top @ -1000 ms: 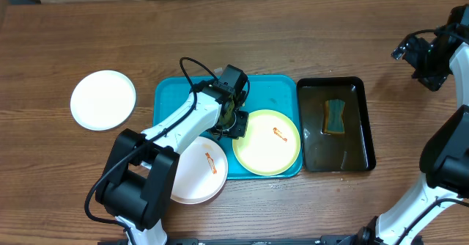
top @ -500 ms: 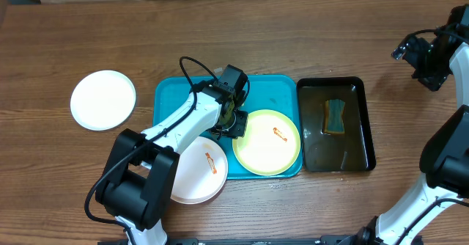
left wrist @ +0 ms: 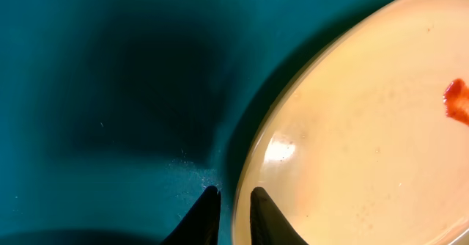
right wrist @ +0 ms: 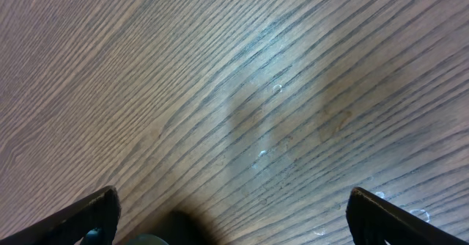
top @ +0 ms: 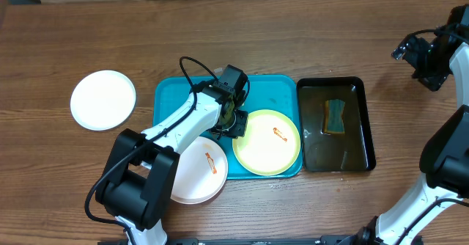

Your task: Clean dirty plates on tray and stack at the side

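The turquoise tray (top: 183,91) holds a pale yellow, green-rimmed plate (top: 267,146) with an orange-red smear at its right end. A white plate (top: 194,175) with a smear overhangs the tray's front edge. My left gripper (top: 238,122) is at the yellow plate's left rim. In the left wrist view its fingers (left wrist: 234,195) are nearly together, astride the rim of the yellow plate (left wrist: 366,128), one finger over the tray floor (left wrist: 110,91), one over the plate. My right gripper (top: 420,56) is open (right wrist: 231,205) above bare wood at the far right.
A white plate with no visible smear (top: 103,100) lies on the wood left of the tray. A black tray (top: 364,98) of murky water with a sponge (top: 335,116) sits against the turquoise tray's right side.
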You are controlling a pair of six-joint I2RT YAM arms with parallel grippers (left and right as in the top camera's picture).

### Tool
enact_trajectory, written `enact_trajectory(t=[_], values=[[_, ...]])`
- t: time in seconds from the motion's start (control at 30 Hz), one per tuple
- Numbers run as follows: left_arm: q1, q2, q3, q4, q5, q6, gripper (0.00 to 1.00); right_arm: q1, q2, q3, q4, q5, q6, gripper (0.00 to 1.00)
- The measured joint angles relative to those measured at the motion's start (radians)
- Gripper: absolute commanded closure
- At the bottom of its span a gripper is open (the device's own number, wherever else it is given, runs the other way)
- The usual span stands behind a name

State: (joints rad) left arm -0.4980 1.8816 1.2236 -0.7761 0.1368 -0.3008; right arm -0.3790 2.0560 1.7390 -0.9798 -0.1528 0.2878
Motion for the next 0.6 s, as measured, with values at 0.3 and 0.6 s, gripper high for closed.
enact_trajectory(t=[0.3, 0.6], values=[[0.000, 0.000, 0.000, 0.002, 0.000, 0.000, 0.85, 0.000, 0.000, 0.000, 0.000, 0.000, 0.000, 0.00], [0.000, 0.000, -0.031, 0.027, -0.008, -0.004, 0.94, 0.000, 0.000, 0.000, 0.000, 0.000, 0.000, 0.00]])
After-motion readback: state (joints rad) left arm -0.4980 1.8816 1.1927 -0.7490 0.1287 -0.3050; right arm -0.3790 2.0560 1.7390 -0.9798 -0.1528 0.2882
